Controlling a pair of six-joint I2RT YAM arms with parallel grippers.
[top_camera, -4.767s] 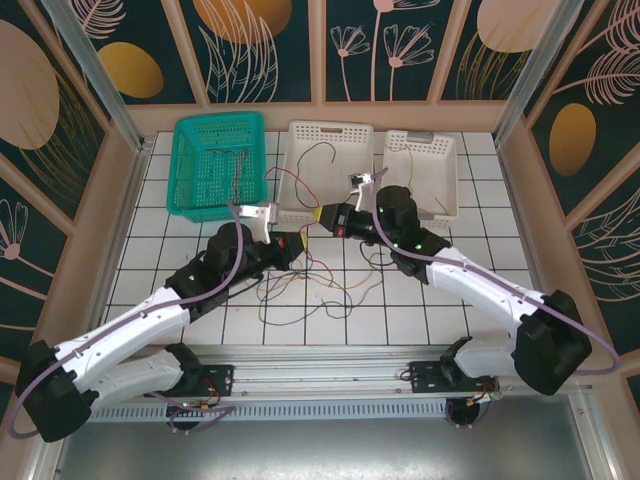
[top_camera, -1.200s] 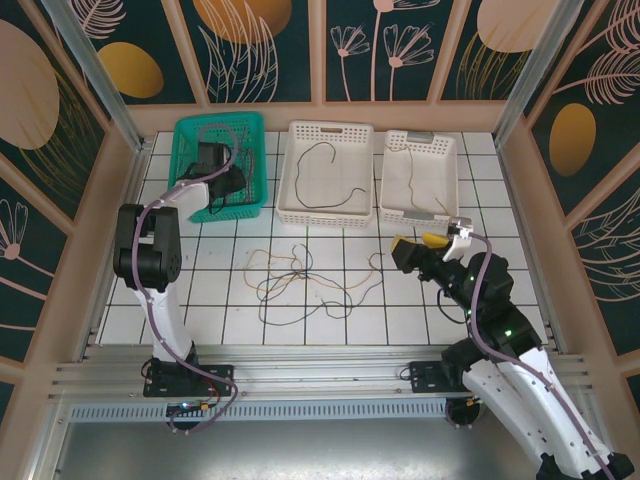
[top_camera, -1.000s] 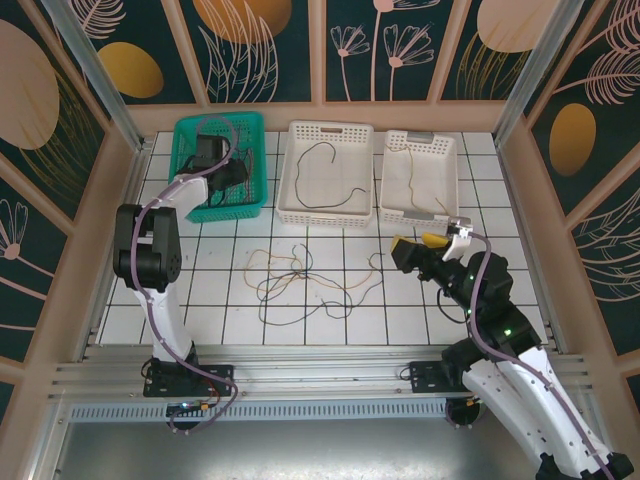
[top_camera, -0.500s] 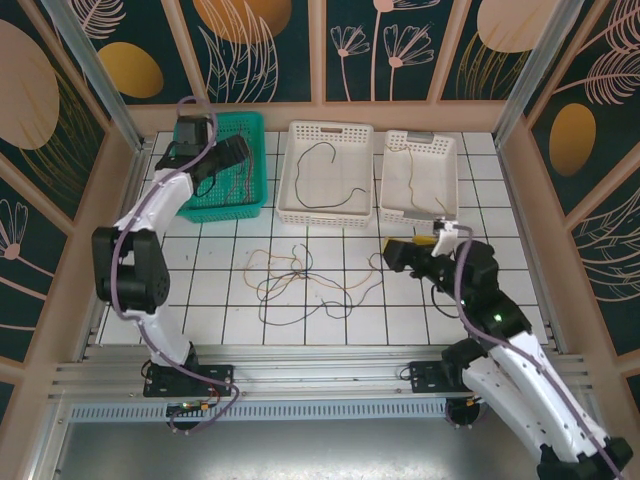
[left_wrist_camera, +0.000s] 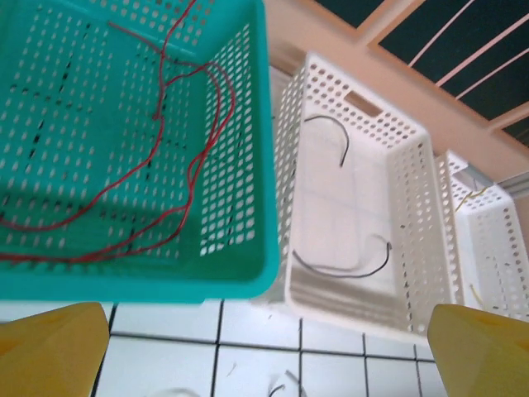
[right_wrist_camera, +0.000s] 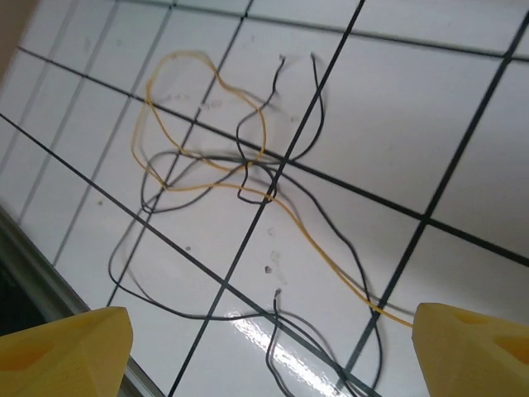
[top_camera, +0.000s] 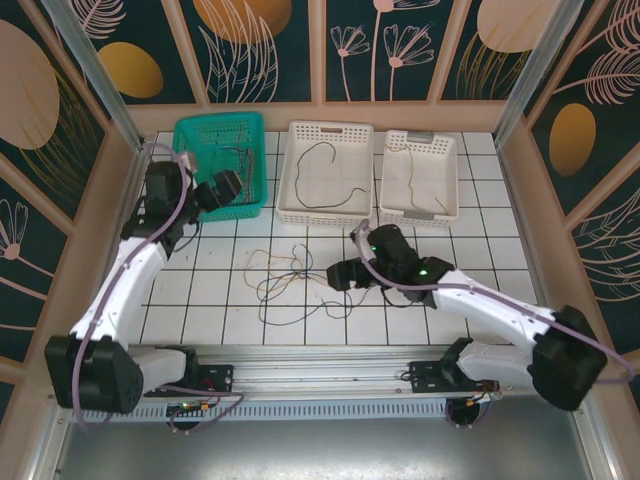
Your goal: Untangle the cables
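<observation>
Left jaws and right jaws wide open, empty: right over tangled thin yellow and dark cables [right_wrist_camera: 248,165] mid white tiled table [top_camera: 200,300], left facing teal perforated plastic basket [top_camera: 205,150] at 11 o'clock, thin red cable [left_wrist_camera: 194,165] inside.

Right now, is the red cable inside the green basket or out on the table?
Inside: the red cable lies looped on the green basket floor, within its walls.
</observation>
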